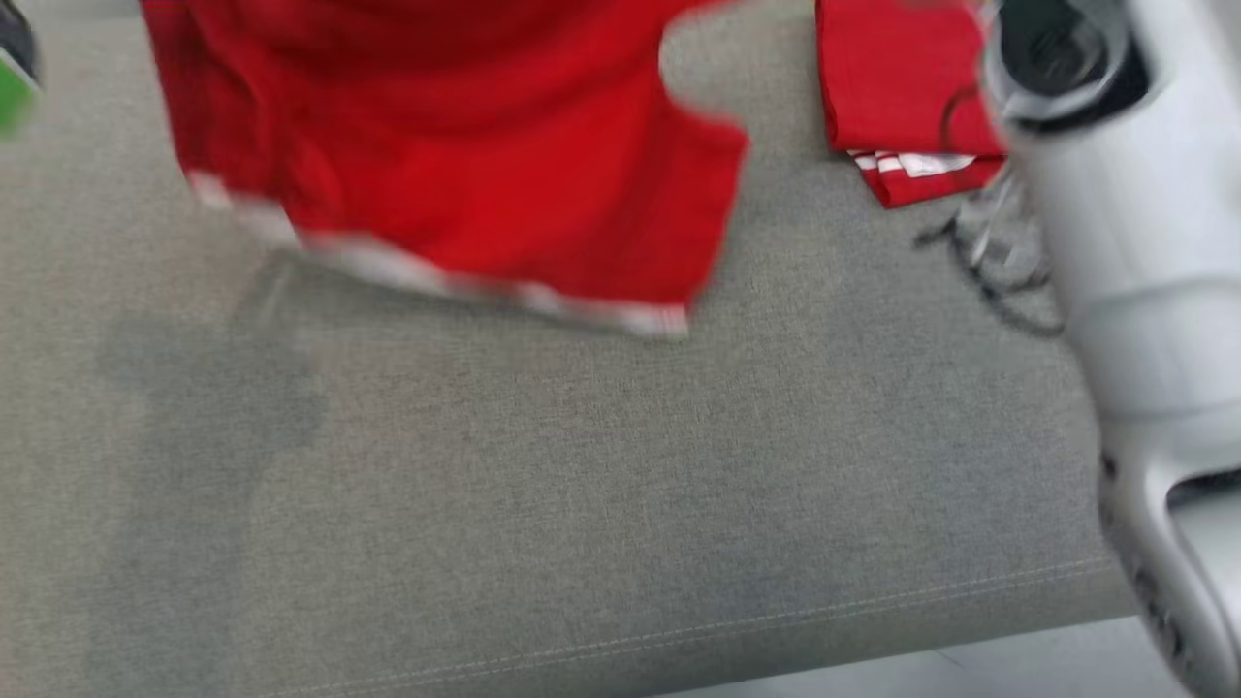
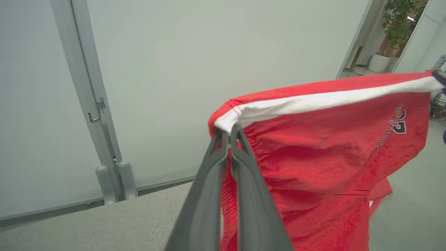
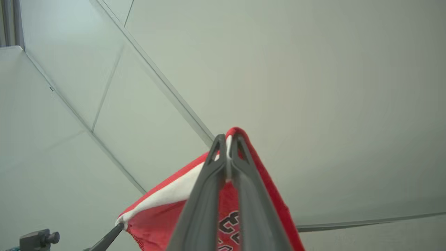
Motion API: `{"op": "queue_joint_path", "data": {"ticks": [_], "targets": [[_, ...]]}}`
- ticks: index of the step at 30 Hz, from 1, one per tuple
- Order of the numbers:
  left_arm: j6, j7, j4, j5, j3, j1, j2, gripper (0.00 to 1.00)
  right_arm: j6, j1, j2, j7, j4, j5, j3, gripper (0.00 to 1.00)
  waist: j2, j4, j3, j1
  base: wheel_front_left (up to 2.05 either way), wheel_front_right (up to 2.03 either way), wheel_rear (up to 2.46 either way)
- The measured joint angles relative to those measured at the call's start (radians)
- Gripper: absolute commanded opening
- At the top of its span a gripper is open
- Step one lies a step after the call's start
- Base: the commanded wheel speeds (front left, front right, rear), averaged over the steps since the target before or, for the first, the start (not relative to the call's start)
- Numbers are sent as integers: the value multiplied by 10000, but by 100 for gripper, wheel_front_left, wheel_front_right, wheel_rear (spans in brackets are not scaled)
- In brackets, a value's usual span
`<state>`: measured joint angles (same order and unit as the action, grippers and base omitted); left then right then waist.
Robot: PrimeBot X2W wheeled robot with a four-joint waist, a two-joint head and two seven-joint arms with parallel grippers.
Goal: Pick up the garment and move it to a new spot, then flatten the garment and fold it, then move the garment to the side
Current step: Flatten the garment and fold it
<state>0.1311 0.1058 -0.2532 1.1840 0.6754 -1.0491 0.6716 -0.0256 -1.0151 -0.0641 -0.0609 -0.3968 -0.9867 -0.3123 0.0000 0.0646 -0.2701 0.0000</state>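
Note:
The garment (image 1: 465,165) is a pair of red shorts with white stripes down its sides. It hangs blurred above the grey table (image 1: 620,485), held up by both ends of one side. My left gripper (image 2: 229,134) is shut on one waistband corner, and the red cloth (image 2: 331,150) stretches away from it to the right. My right gripper (image 3: 228,141) is shut on the other corner of the garment (image 3: 167,195). The right gripper's tip (image 2: 439,77) also shows at the far end of the white stripe. Black print marks one leg.
A second, folded red garment (image 1: 906,87) lies at the table's far right, beside dark cables (image 1: 999,262). My pale right arm (image 1: 1115,242) crosses the right edge. White partition panels and a grey post (image 2: 94,104) stand behind the table. The table's front seam runs near the bottom.

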Motion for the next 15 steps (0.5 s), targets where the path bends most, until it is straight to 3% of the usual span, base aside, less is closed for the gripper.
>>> {"op": "queue_joint_path", "data": {"ticks": [3, 7, 11, 15], "targets": [[6, -681, 86, -514, -324, -1340, -215, 0, 48, -1323, -65, 857, 82, 19, 775, 0, 0, 60, -385, 0, 0, 0, 0], [6, -1204, 334, -742, -13, -1723, -748, 0, -403, -1987, -247, 1229, 128, 61, 487, 0, 0, 5, -807, 0, 0, 0, 0], [6, -1615, 301, -706, 811, -713, -895, 0, -828, -1023, -234, 1216, -376, 128, -372, 0, 0, -227, -937, 0, 0, 0, 0], [6, -2042, 267, -656, 1559, 810, -821, 0, -953, 882, -161, 1083, -652, -113, -1030, 0, 0, -374, -786, 0, 0, 0, 0]]}}
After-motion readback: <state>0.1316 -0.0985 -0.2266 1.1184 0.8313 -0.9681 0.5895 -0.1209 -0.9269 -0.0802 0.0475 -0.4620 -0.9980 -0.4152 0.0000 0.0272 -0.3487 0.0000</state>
